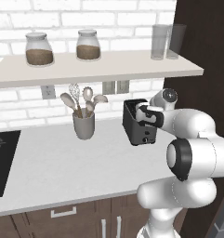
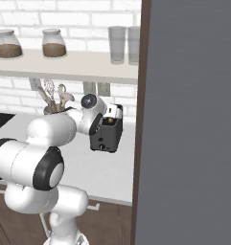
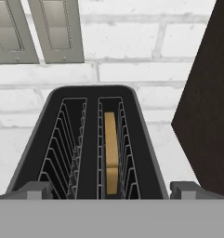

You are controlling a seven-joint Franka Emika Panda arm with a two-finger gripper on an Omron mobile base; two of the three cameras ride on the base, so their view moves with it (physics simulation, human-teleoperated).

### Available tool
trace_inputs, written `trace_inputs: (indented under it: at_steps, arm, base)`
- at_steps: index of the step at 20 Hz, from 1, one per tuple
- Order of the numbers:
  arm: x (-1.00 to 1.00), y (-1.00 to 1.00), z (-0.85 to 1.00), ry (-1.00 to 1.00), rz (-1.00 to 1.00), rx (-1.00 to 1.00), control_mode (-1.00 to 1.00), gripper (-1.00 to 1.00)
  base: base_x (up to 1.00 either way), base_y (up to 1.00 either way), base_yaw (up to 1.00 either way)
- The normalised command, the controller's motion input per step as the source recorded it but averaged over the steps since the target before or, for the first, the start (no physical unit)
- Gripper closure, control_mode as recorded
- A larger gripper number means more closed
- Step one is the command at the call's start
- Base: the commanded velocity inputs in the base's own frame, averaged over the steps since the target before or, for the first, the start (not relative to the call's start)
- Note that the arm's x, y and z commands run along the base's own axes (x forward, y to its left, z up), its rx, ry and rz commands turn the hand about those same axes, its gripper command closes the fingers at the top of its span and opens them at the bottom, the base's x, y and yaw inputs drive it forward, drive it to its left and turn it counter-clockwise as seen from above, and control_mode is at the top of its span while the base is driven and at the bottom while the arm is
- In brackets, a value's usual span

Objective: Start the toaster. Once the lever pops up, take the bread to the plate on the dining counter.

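Standing far left on the bench (image 1: 62, 162), a dark cooktop (image 1: 2, 158) gives way to a grey utensil cup (image 1: 83, 124) holding spoons and a whisk, parked against the brick wall where it stays out of the working path. Above it a shelf (image 1: 99, 69) carries two jars (image 1: 39, 49) and two glasses (image 1: 167, 42). Further right sits the toaster (image 1: 137, 126), its narrow face with the small knob turned toward the robot, probably so the controls are reachable from the front. The tool (image 1: 143, 113) hovers just over the toaster's top at that near end, its dark fingertips (image 3: 36, 189) spread wide to either side of the body, nothing between them. In the hand view the bread (image 3: 111, 151) stands on edge, sunk down in the right-hand slot, while the left slot holds nothing. A tall dark panel (image 1: 206, 56) closes the scene on the right. Judging from this pose, the arm is lined up to press the lever.
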Motion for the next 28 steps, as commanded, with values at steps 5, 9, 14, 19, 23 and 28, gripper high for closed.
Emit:
trace_inputs:
  at_steps: [5, 9, 14, 19, 23, 28]
  arm:
    - [0.00, 0.00, 0.00, 0.00, 0.00, 0.00, -1.00, -1.00]
    - [0.00, 0.00, 0.00, 0.00, 0.00, 0.00, -1.00, -1.00]
    - [0.00, 0.00, 0.00, 0.00, 0.00, 0.00, -1.00, -1.00]
    - [0.00, 0.00, 0.00, 0.00, 0.00, 0.00, -1.00, -1.00]
    - [0.00, 0.00, 0.00, 0.00, 0.00, 0.00, -1.00, -1.00]
    - [0.00, 0.00, 0.00, 0.00, 0.00, 0.00, -1.00, -1.00]
  base:
    - [0.00, 0.00, 0.00]
    - [0.00, 0.00, 0.00]
    - [0.00, 0.00, 0.00]
    - [0.00, 0.00, 0.00]
    - [0.00, 0.00, 0.00]
    - [0.00, 0.00, 0.00]
